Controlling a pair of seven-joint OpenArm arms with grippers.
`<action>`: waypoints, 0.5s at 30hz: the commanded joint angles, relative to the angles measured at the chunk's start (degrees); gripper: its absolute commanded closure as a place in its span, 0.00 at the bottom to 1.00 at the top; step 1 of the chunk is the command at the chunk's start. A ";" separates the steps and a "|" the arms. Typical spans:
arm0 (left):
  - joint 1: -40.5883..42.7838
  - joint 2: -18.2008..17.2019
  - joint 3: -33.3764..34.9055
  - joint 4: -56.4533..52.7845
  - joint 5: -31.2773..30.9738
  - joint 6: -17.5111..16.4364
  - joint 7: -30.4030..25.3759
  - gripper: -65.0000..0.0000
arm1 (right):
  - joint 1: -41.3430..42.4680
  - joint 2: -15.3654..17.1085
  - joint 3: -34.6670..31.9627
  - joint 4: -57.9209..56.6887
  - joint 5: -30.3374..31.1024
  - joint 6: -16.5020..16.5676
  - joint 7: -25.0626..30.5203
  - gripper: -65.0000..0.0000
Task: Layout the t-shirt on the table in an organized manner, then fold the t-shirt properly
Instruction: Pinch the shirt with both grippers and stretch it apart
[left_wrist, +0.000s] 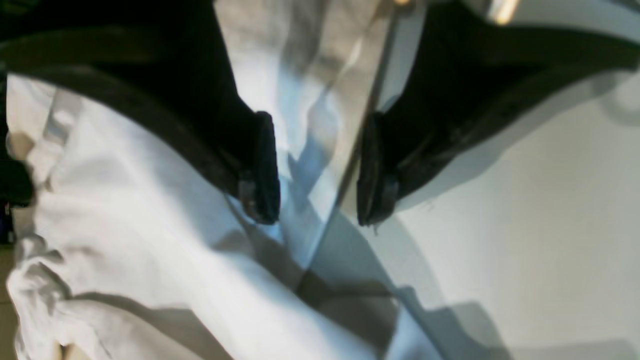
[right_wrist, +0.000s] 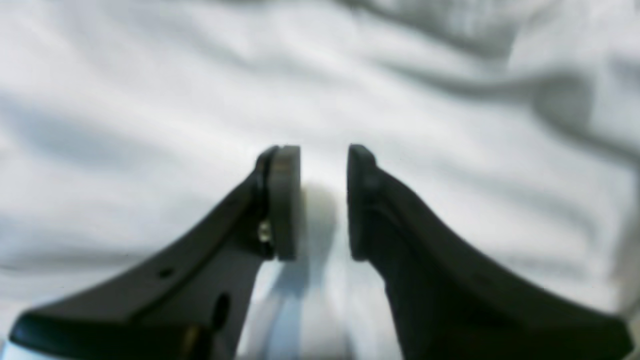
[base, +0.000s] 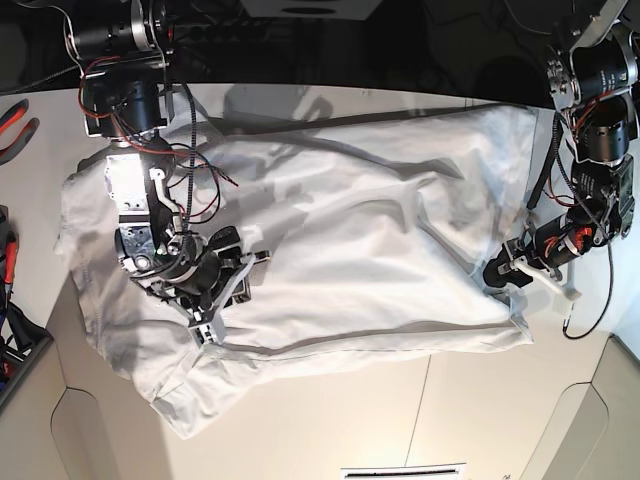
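Note:
The white t-shirt (base: 350, 240) lies spread and wrinkled across the table (base: 330, 420), with a sleeve hanging toward the front left. My right gripper (base: 235, 275) is low over the shirt's left part. In the right wrist view the right gripper (right_wrist: 324, 150) is open a little, its pads just above the cloth (right_wrist: 150, 125), with a small hump of fabric in the gap. My left gripper (base: 497, 272) is at the shirt's right edge. In the left wrist view the left gripper (left_wrist: 316, 217) is partly open, astride the shirt's hem (left_wrist: 310, 165) where it meets the bare table (left_wrist: 525, 200).
Red-handled pliers (base: 15, 115) lie at the table's far left, with dark gear (base: 10, 340) below them at that edge. Thin seam lines (base: 430, 380) cross the tabletop near the front. Loose wires (base: 200, 190) trail from the arm over the shirt.

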 joint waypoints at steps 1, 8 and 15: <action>-1.07 -0.83 -0.02 0.46 0.02 -0.20 0.31 0.55 | 1.14 0.04 -0.04 -0.74 0.13 -0.63 2.34 0.75; -1.07 -0.83 -0.02 0.46 -0.31 -0.55 0.98 0.57 | 0.98 0.28 -0.04 -11.74 -2.91 -5.97 9.51 0.87; -1.05 -0.83 -0.02 0.46 -3.30 -5.15 4.66 1.00 | 0.98 0.26 -0.04 -13.97 -3.02 -8.70 9.70 0.97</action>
